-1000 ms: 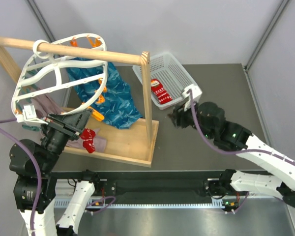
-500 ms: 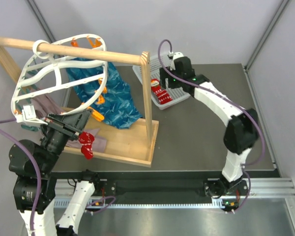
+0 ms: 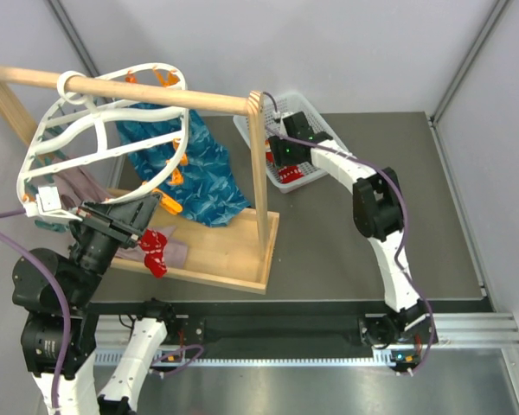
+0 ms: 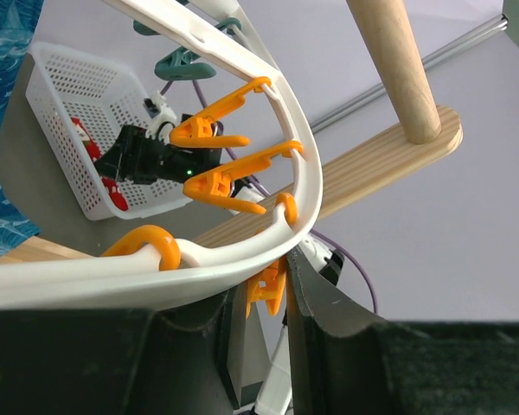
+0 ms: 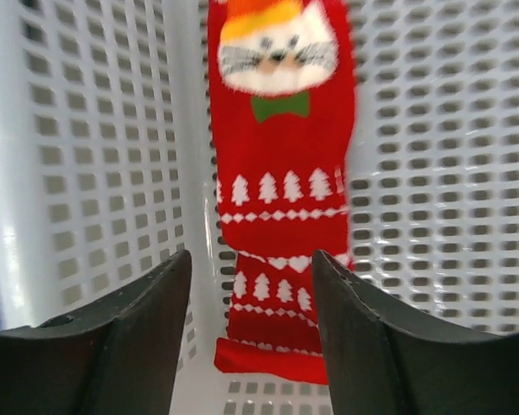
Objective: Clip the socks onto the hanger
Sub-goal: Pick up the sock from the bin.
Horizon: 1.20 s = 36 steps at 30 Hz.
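Over in the upper middle of the overhead view, the right pincer (image 5: 251,264) hangs inside the white mesh basket (image 5: 86,130), its jaws spread wide with nothing between them. Its wrist camera looks straight down on a red sock (image 5: 281,216) lying flat on the basket floor, cat face at the top of the frame, rows of white trees and hearts below. The two dark fingers (image 5: 138,337) straddle the lower end of the sock, above it and not touching as far as one can see.

On the left, the hanger (image 4: 310,177) hooks over the wooden rail (image 3: 156,91), with a blue cloth (image 3: 203,173) hanging from it. The left pincer (image 3: 149,218) sits right under the hanger's lower rim. In its wrist view the white rim crosses just above the fingers, and an orange clip (image 4: 268,290) shows in the narrow gap between them. A second red sock (image 3: 154,251) dangles just beside that pincer, over the wooden base board (image 3: 225,251) on the table (image 3: 432,216). Whether the jaws pinch the sock, the clip or nothing, I cannot tell from here.
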### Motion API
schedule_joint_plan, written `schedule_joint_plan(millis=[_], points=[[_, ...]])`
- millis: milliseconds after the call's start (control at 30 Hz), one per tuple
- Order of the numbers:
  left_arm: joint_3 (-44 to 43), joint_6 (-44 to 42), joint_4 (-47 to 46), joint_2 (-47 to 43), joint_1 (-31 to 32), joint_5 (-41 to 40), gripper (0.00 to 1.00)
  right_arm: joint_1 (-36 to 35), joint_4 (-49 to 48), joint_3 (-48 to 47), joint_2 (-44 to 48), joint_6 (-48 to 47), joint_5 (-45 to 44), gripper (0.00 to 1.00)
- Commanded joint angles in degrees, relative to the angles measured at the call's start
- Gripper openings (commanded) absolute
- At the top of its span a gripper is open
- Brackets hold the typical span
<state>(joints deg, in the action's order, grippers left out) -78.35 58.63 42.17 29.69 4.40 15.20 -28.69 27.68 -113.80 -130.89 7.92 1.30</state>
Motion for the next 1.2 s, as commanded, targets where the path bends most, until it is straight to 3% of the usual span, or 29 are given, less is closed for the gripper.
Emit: schedule_joint_plan(millis=[0,67,300,367,600,833,967,1000,1033,1067,1167], points=[[0.03,-0.97,0.28,0.54,-0.36,0.44,0.00,0.56,-0.70,-2.83,-3.83,0.34,4.24,0.56],[0.12,-0.98,0.28,0.54,-0.36,0.62,0.00,0.56,-0.70,-3.97,-5.07,0.69,4.24,0.52],[-0.40,-0.97,0.28,0.98,-0.36,1.06,0.00,0.65,-1.57,-6.08,-1.23,-1.42,-0.24,0.07],[-0.23,-0.97,0.28,0.81,-0.36,1.23,0.00,0.74,-2.10,-5.47,1.33,-1.94,-1.12,0.02],[-0.05,-0.89,0.28,1.16,-0.27,1.67,0.00,3.02,-7.20,3.93,14.15,-1.95,0.80,0.00],[-0.32,-0.80,0.37,1.51,-0.19,1.76,0.00,4.60,-8.35,9.30,15.41,-3.26,0.99,0.01],[-0.14,-0.97,0.28,1.33,-0.19,1.59,0.00,4.43,-5.27,9.56,12.77,-3.88,-0.15,0.20],[-0.05,-0.89,0.28,1.51,-0.10,1.76,0.00,4.52,-5.18,9.82,12.33,-3.79,-0.94,0.36],[-0.05,-0.97,0.28,1.60,-0.10,1.76,0.00,4.43,-5.27,10.17,12.15,-4.14,-1.04,0.46],[0.03,-0.97,0.28,1.51,-0.10,1.76,0.00,4.43,-5.36,10.26,11.80,-4.23,-1.12,0.67],[0.21,-0.98,0.28,1.68,-0.01,1.76,0.00,4.43,-6.93,10.00,11.01,-4.93,0.28,0.86]])
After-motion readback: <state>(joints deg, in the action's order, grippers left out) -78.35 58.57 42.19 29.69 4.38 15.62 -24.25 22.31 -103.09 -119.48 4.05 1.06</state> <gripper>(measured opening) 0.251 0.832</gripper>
